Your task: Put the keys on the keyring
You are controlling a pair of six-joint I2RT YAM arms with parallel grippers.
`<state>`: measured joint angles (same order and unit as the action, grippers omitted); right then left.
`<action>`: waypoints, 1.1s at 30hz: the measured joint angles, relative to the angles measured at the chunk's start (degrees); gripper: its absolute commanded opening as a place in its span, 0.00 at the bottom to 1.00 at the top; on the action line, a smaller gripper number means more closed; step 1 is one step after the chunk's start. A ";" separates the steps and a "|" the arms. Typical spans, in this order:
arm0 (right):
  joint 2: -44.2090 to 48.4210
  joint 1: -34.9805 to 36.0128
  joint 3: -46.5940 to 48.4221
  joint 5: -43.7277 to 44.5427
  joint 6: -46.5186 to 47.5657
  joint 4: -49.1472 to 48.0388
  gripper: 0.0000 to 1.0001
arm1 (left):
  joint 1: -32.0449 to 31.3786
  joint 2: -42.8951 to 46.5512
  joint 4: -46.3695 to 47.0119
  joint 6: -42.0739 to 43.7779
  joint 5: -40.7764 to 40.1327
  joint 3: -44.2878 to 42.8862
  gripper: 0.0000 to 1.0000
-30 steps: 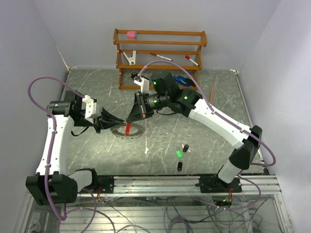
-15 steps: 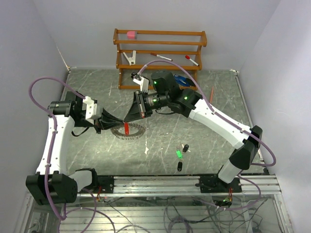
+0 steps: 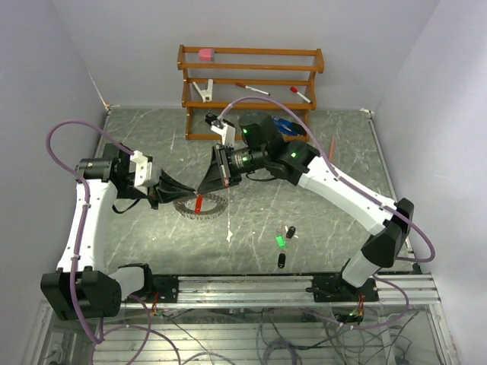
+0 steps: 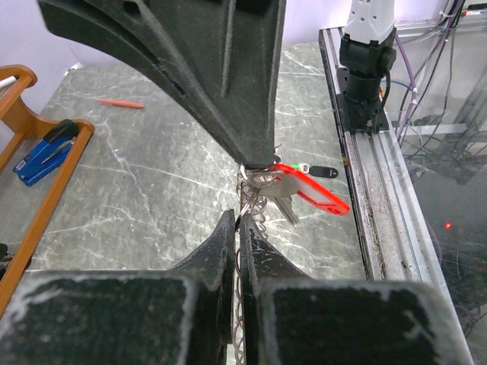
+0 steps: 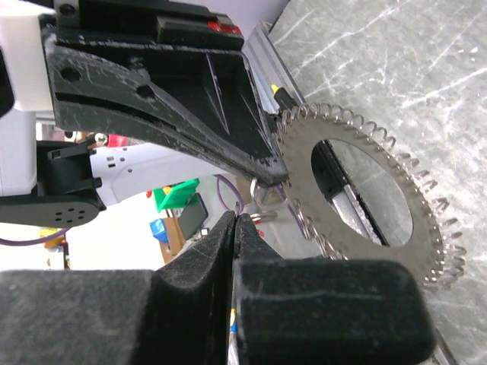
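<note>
Left gripper [image 4: 238, 228]: fingers pressed together, with the thin edge of the keyring [image 5: 426, 255] pinched between them. In the top view it bites the ring's rim at about 12 o'clock. The ring lies roughly flat, held up well above the table [image 3: 319, 220].

Right gripper [image 5: 234, 224]: fingers closed tight, the tips coming onto the ring from its 12 o'clock side. Its own wrist view shows a small silvery bit right at the tips. In the left wrist view those tips meet the metal end of the red key [image 4: 316, 192], so the right gripper reads as pinching that key. The red head points away from the ring, toward 4 o'clock in that view, and the blade end lies against the looped rim. Whether the key sits on a loop cannot be told.

The tips of the two grippers are very close, facing each other across the same stretch of rim.

Outward, top view:
- The green key [image 3: 280, 242] lies on the table at 4 o'clock of the ring, well apart from it.
- One black key [image 3: 291, 231] lies just beside the green one, at its 1 o'clock.
- The second black key [image 3: 281, 261] lies at 6 o'clock of the green one, nearer the rail.
- The wooden rack [image 3: 251, 76] stands at 12 o'clock against the far wall.
- An orange pencil [image 3: 332, 144] lies at 2 o'clock of the ring, near the table's right edge.
</note>
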<state>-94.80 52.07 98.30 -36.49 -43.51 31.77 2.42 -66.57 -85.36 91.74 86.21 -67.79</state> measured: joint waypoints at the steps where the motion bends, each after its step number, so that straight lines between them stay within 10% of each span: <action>1: 0.46 0.00 -0.50 0.13 0.07 0.42 0.00 | -0.02 0.02 0.00 0.00 0.00 -0.02 0.07; 33: 2.75 -0.37 -5.22 3.06 -1.33 1.51 0.00 | -0.02 0.96 0.00 -0.28 0.00 -0.02 0.07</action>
<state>-92.05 51.70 93.08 -33.43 -44.84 33.28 2.39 -65.60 -85.36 91.46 86.21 -67.81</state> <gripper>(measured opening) 0.006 0.083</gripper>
